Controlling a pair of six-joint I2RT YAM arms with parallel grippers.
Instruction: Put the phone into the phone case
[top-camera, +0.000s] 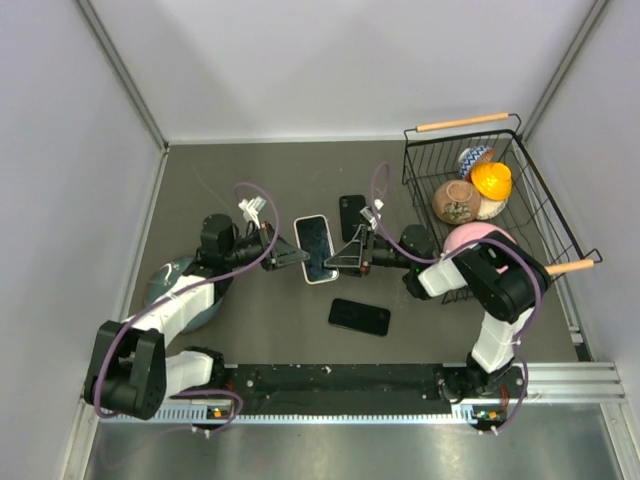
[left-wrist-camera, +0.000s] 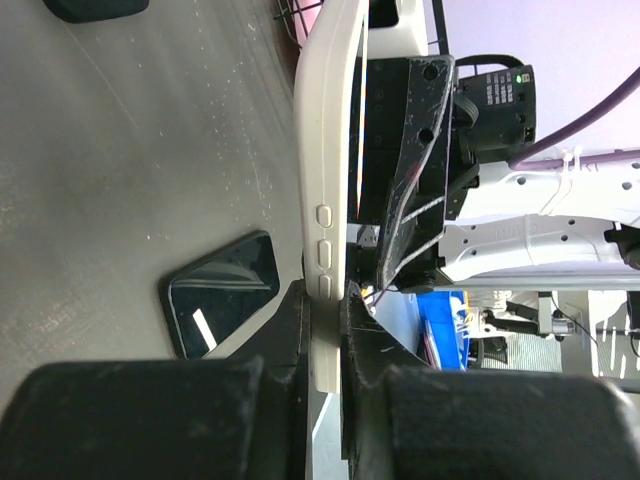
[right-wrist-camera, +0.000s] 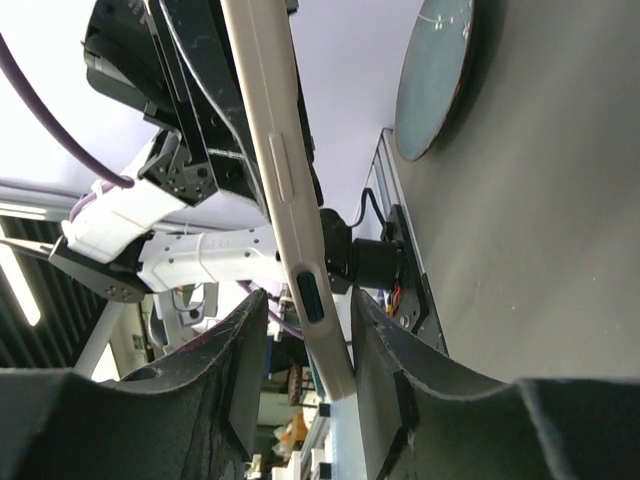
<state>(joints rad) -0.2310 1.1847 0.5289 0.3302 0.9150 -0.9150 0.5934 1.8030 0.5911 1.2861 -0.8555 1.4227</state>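
Mid-bench, the 2 arms meet nose to nose over 1 thing: the phone (top-camera: 318, 248), screen up, with the white rim of the case (left-wrist-camera: 325, 150) showing all round it in the overhead view. From there the phone looks seated in the case, though I cannot tell whether every corner is fully in.

The left claw (top-camera: 292, 257) is clamped tight on the case's near long edge. Its wrist camera shows both fingers pressed against the white side just below the 3 small buttons.

The right claw (top-camera: 345, 262) straddles the opposite edge but is not pinching. Its fingers (right-wrist-camera: 250, 370) stand partly apart, with a slim gap on each side of the white edge.

A second, black phone (top-camera: 359, 316) lies flat on the bench (top-camera: 250, 180) just in front of the pair, nearer the arm bases. A smaller black slab (top-camera: 351, 216) lies just behind the right claw; phone or case, I cannot tell.

A grey-blue plate (top-camera: 165, 280) sits under the left arm. A wire basket (top-camera: 418, 165) stands at the far right, holding bowls and an orange object.
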